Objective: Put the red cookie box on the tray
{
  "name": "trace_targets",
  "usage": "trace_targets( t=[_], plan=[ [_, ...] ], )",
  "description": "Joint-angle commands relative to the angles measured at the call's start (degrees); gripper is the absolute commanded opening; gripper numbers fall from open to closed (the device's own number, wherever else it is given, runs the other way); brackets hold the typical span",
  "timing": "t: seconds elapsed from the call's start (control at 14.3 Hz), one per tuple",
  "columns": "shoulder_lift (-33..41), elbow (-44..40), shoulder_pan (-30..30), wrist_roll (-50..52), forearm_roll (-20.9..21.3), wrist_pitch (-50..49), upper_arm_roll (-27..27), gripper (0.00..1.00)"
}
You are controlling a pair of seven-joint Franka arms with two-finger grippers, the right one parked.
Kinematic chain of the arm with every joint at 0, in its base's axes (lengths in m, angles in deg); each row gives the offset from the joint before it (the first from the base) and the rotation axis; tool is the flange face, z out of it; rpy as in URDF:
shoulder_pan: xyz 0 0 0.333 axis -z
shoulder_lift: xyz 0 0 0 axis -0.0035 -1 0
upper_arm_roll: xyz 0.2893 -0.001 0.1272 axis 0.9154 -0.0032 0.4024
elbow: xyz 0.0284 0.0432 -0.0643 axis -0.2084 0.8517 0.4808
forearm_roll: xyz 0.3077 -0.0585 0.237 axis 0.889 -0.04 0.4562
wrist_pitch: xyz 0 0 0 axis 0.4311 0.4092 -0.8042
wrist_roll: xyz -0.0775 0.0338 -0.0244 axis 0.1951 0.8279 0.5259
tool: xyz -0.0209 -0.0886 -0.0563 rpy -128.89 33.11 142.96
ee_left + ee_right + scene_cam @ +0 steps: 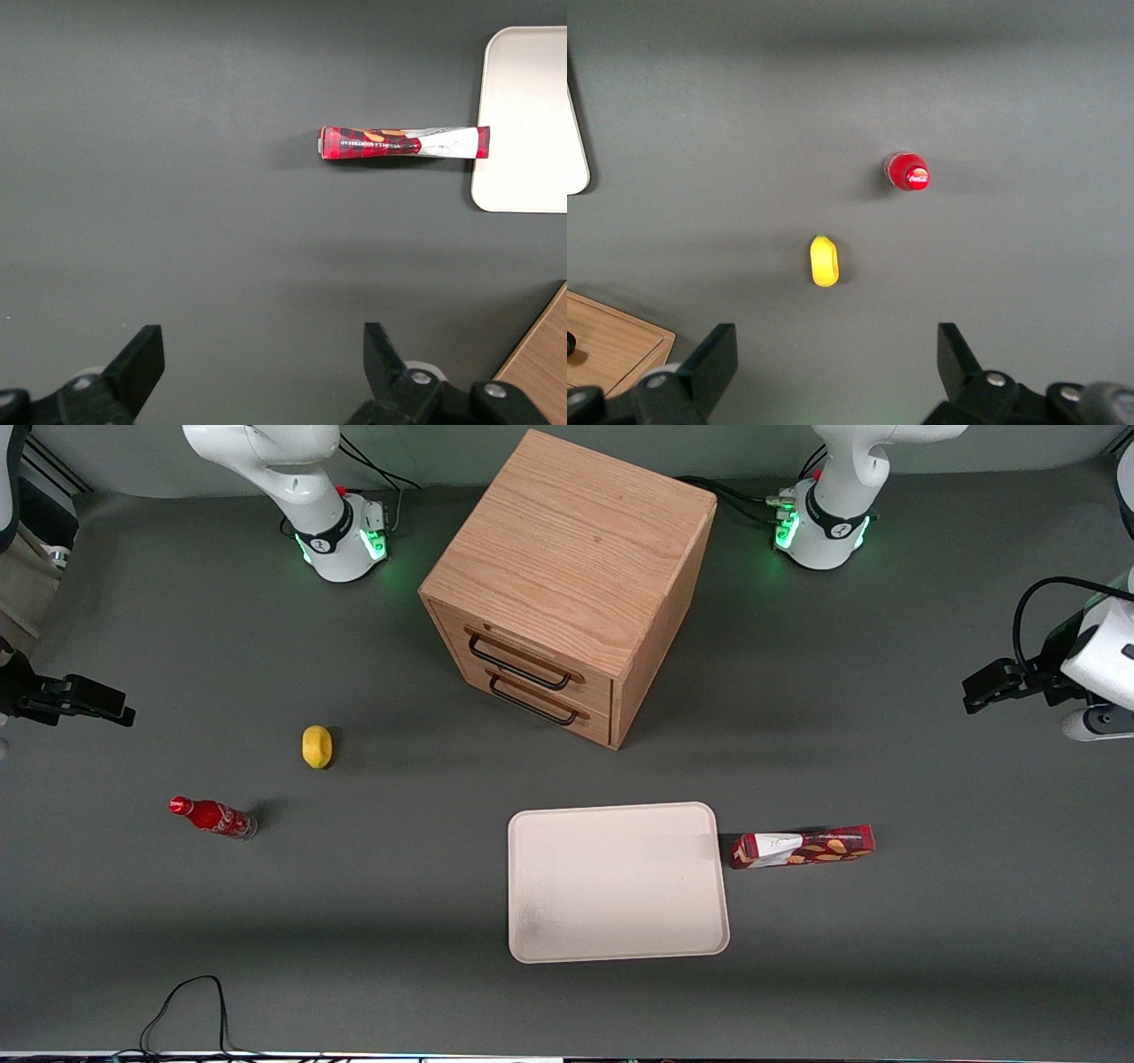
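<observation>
Task not yet begun: box lying off the tray

The red cookie box is lying on the table just beside the tray, toward the working arm's end, white end nearest the rim. The gripper is hanging well apart from it, its 2 fingers spread wide, holding and touching nothing; approach, grasp and placement are all remaining.

Left arm: white jointed Franka, raised at the working arm's end of the table | black two-finger gripper: held above the tabletop, holding nothing | fingers: spread wide apart
</observation>
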Motion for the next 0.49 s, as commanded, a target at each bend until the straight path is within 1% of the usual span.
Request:
trace_targets(
  t=[0.0, 0.42],
  plan=[
    [-1.6, -3.8, 0.6, 0.3, 0.7, -2.1, -0.1, 1.00],
    [-2.6, -4.1, 0.9, 0.3, 0.5, -2.9, -0.3, 1.00]
  ],
)
